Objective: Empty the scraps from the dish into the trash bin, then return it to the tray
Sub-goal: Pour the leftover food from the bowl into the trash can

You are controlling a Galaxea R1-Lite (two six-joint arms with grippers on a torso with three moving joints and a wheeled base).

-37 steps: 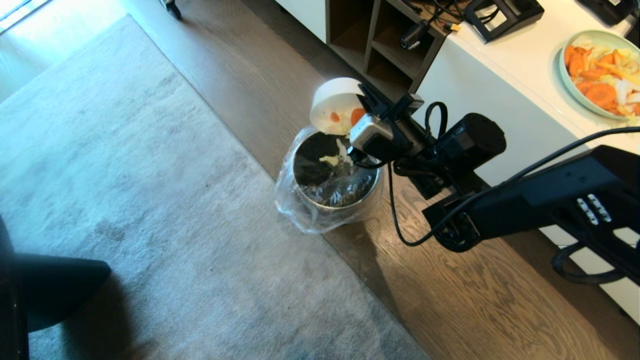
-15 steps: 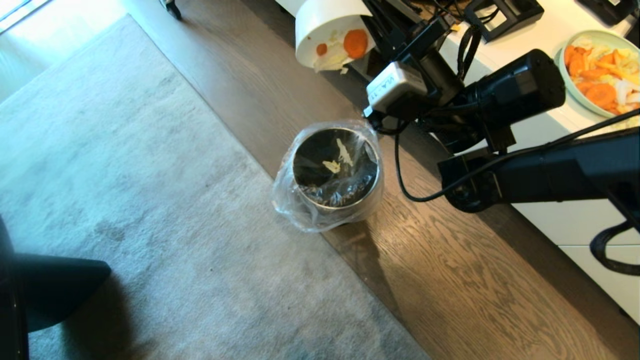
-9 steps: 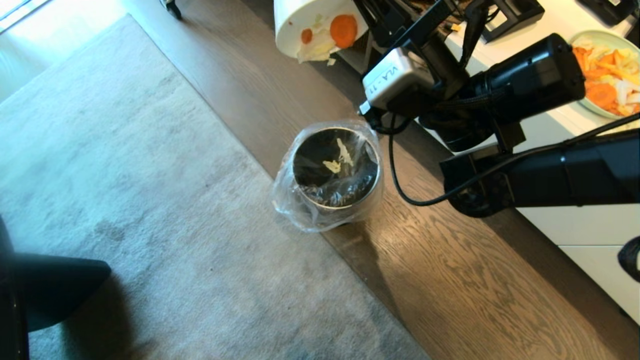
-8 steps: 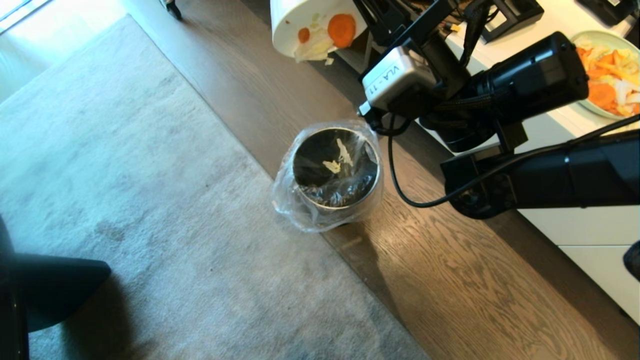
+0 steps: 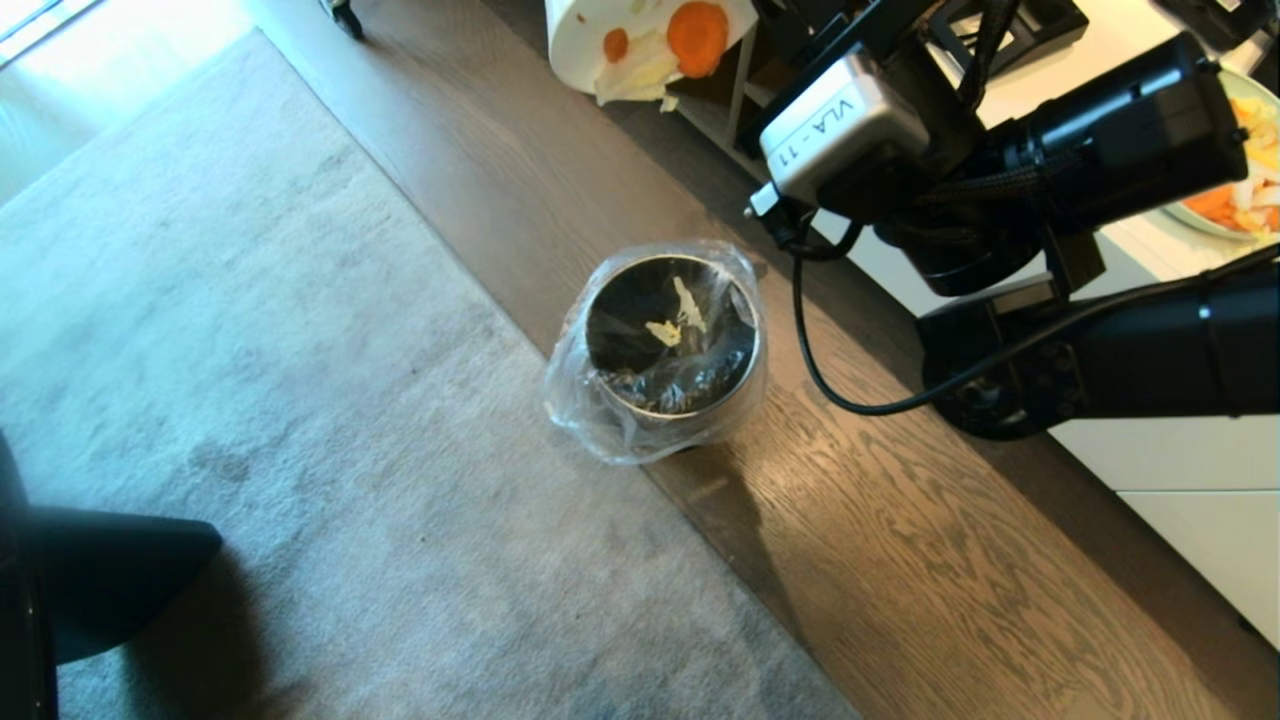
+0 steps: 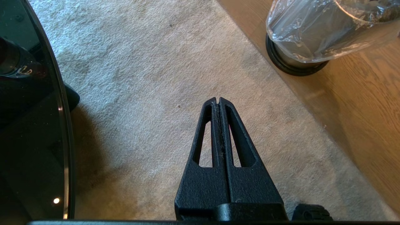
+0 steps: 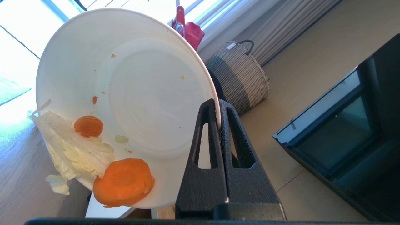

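The dish [image 7: 150, 93], a white bowl, is tipped steeply on edge, and my right gripper [image 7: 218, 101] is shut on its rim. Scraps cling near its lower lip: a large carrot slice [image 7: 123, 182], a small one [image 7: 88, 126] and a pale cabbage leaf [image 7: 78, 153] hanging over the edge. In the head view the dish [image 5: 600, 40] is at the top edge, well above and beyond the trash bin [image 5: 665, 345], which has a few pale bits in its liner. My left gripper [image 6: 217, 100] hangs shut and empty over the carpet. The tray is out of view.
A pale plate of orange food [image 5: 1225, 190] sits on the white counter [image 5: 1000, 110] to the right. A woven basket [image 7: 239, 76] and a dark glass-fronted cabinet [image 7: 343, 134] stand beyond the dish. Grey carpet [image 5: 250, 400] lies left of the bin, wood floor to its right.
My right arm has lifted the tilted dish up and away from the bin's mouth toward the counter. The carrot slices and the cabbage leaf have stayed in the dish. The bin has not moved.
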